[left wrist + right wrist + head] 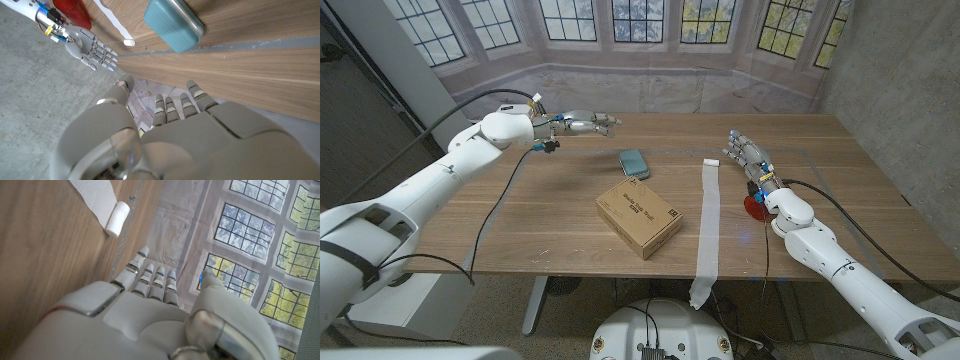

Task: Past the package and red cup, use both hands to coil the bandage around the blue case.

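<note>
Blue case (pixel 634 163) lying on the table (pixel 520 215) at mid-far, slightly left of center, just beyond the package (pixel 639 216). Bandage (pixel 708 225) unrolled in a long white strip to the right of both, small rolled end (pixel 712 161) at the far end level with the case, loose tail hanging over the near table edge. Strip and case apart, not touching. Red cup (pixel 754 206) at right, mostly hidden behind the right wrist. Left hand (pixel 582 123) up over the far left of the table, fingers apart, holding nothing; same seen in the left wrist view (pixel 165 125), case (pixel 172 22) ahead of the fingers. Right hand (pixel 745 152) near the rolled end, fingers spread and straight, empty; right wrist view (pixel 150 305) with roll (pixel 116 219) just beyond the fingertips. Wrapping not begun, by the look of it. Step in hand likely: reach in for case and roll. Best done by pinching the rolled end with right, not the flat strip, and lifting clear of the table; steadying or lifting the case with left by its short ends so the middle stays free for turns. Keep strip taut, avoid dragging the tail across the package or knocking the cup with the right forearm. Risk: thin strip slipping out of a loose pinch.
</note>
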Available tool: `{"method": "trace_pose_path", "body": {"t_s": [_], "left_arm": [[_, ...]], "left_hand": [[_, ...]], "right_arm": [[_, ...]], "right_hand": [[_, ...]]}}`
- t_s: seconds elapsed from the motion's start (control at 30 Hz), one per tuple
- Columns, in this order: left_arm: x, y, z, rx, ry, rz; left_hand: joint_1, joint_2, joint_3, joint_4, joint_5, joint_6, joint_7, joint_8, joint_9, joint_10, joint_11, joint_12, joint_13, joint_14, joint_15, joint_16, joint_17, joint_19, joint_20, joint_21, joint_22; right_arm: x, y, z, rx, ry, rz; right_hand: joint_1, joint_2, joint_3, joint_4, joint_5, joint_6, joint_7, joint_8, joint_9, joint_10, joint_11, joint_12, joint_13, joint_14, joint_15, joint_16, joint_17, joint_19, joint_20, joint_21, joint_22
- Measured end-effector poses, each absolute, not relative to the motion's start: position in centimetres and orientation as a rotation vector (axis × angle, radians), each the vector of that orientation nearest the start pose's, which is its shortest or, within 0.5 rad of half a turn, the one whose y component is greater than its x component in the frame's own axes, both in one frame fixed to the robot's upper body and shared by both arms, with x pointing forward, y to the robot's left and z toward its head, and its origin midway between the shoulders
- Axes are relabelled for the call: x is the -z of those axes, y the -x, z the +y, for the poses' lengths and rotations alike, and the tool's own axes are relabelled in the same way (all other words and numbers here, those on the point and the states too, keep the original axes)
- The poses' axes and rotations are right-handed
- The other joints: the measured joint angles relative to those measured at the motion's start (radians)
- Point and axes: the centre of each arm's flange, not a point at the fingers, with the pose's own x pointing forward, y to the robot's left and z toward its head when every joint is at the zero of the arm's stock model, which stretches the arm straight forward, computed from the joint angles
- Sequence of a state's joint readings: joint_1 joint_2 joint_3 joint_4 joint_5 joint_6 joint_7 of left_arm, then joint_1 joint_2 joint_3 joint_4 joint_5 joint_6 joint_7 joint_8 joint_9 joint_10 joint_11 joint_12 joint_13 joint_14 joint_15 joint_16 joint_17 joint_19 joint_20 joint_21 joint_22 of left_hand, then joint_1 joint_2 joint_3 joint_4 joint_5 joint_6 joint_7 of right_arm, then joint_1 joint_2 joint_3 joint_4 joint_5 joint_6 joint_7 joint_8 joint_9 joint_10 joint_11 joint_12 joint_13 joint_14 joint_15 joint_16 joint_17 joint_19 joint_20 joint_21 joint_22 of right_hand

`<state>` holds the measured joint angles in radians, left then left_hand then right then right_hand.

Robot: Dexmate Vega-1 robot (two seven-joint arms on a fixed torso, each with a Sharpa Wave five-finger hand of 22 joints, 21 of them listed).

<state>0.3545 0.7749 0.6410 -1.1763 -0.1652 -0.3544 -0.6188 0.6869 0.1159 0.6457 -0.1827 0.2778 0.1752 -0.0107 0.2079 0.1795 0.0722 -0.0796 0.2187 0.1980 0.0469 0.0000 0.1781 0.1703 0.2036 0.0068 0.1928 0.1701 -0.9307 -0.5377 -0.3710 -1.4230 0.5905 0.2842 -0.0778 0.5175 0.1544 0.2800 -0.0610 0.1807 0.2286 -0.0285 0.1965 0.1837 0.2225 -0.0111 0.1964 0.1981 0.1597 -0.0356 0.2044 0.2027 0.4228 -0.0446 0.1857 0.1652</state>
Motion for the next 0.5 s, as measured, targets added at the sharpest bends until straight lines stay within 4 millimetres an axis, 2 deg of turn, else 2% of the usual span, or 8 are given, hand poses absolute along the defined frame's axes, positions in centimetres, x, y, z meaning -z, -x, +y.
{"method": "trace_pose_path", "body": {"t_s": [0.1, 0.27, 0.4, 0.5], "left_arm": [[-12.4, -64.3, 28.7, 0.633, -1.12, -0.565], [-13.3, -64.6, 28.2, 0.65, -1.205, -0.563], [-14.2, -64.9, 27.7, 0.66, -1.269, -0.564], [-14.7, -65.2, 27.3, 0.671, -1.309, -0.563]], "left_hand": [[0.014, 0.0, 0.0, -0.005, 0.0, 0.001, -0.001, 0.0, 0.0, 0.005, -0.005, 0.0, 0.0, 0.001, -0.001, 0.0, 0.0, 0.0, 0.0, 0.0, 0.0], [0.04, -0.023, 0.0, -0.005, 0.0, 0.0, -0.011, 0.0, 0.0, 0.007, -0.007, 0.0, 0.0, 0.005, -0.005, 0.0, 0.0, -0.006, -0.005, 0.0, 0.0], [0.078, -0.039, -0.004, -0.009, 0.0, -0.013, -0.023, -0.001, 0.003, 0.003, -0.01, 0.0, 0.005, -0.003, 0.003, 0.0, 0.0, -0.02, 0.009, -0.002, 0.0], [0.094, -0.049, -0.004, -0.009, -0.004, -0.018, -0.029, -0.005, 0.005, -0.001, -0.014, 0.0, 0.005, -0.017, 0.005, 0.0, 0.0, -0.03, 0.009, -0.004, 0.0]], "right_arm": [[4.3, -63.1, -27.9, -0.164, -0.006, -0.6], [4.2, -63.2, -27.9, -0.163, -0.005, -0.599], [4.2, -63.3, -27.9, -0.161, -0.005, -0.598], [4.3, -63.3, -28.0, -0.158, -0.005, -0.598]], "right_hand": [[0.0, 0.0, -0.003, -0.003, 0.0, 0.0, 0.0, 0.0, 0.0, 0.0, 0.0, 0.0, 0.0, 0.0, 0.0, 0.0, 0.0, 0.0, 0.0, 0.0, 0.0], [0.0, 0.0, -0.003, -0.003, 0.0, 0.0, 0.0, 0.0, 0.0, 0.0, 0.0, 0.0, 0.0, 0.0, 0.0, 0.0, 0.0, 0.0, 0.0, 0.0, 0.0], [0.0, 0.0, -0.003, -0.003, 0.0, 0.0, 0.0, 0.0, 0.0, 0.0, 0.0, 0.0, 0.0, 0.0, 0.0, 0.0, 0.0, 0.0, 0.0, 0.0, 0.0], [0.0, 0.0, 0.001, -0.006, 0.0, 0.0, 0.0, 0.0, 0.0, 0.0, 0.0, 0.0, 0.0, 0.0, 0.0, 0.0, 0.0, 0.0, 0.0, 0.0, 0.0]]}}
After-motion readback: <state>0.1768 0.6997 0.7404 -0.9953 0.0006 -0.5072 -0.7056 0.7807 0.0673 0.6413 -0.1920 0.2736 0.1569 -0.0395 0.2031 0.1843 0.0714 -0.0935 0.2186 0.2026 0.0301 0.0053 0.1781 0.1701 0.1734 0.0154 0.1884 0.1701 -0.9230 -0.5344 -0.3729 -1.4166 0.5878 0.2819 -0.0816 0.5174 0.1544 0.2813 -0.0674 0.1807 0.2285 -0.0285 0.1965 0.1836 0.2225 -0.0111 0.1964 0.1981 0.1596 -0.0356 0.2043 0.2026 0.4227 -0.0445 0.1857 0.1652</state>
